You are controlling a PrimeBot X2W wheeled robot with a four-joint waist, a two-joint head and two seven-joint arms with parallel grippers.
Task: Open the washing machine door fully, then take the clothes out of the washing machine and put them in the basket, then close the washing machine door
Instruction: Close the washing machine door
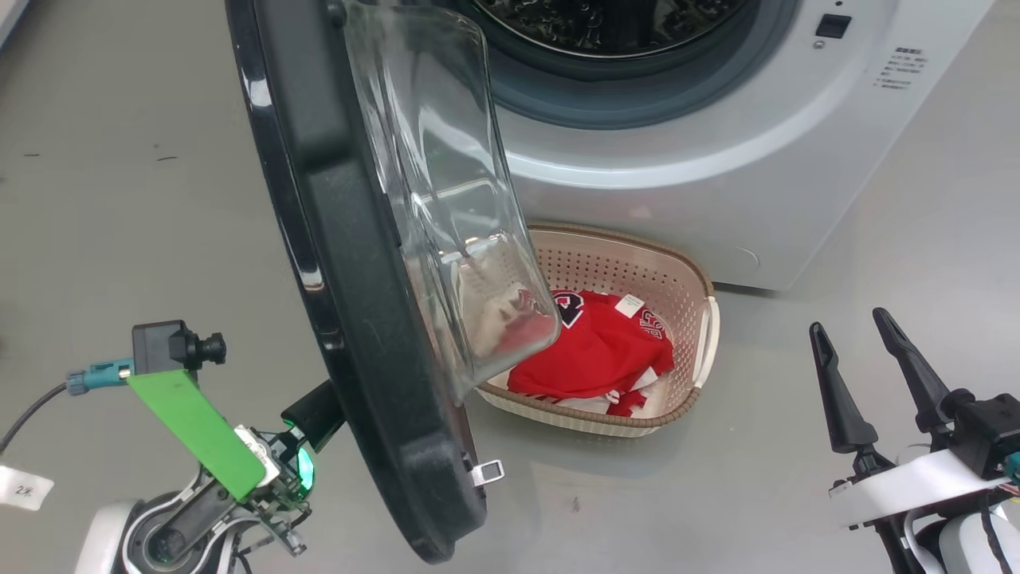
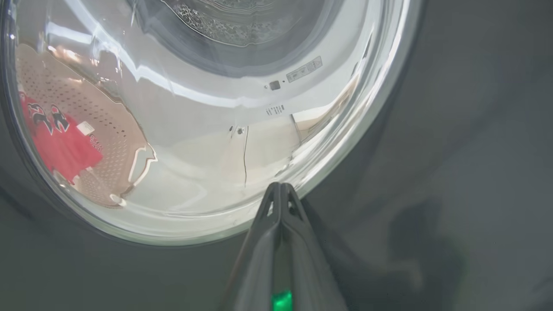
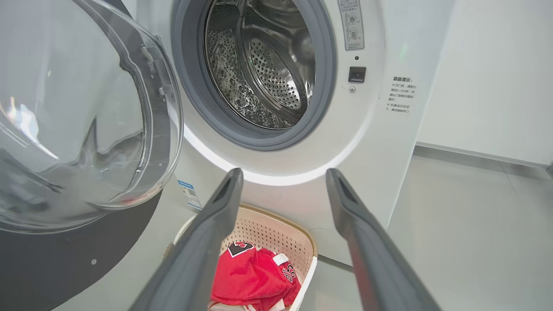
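The washing machine door stands swung out from the washing machine, its clear glass bowl facing the steel drum. My left gripper is shut with nothing between its fingers, tips against the door's glossy outer face at the window's rim. In the head view the door hides those fingertips. The red clothes lie in the cream basket on the floor before the machine. My right gripper is open and holds nothing, right of the basket and pointing toward the machine.
Grey floor surrounds the machine, with open room on its right. A blue label sits at the machine's lower corner and a white wall rises to the right. The door's latch juts from its lower edge.
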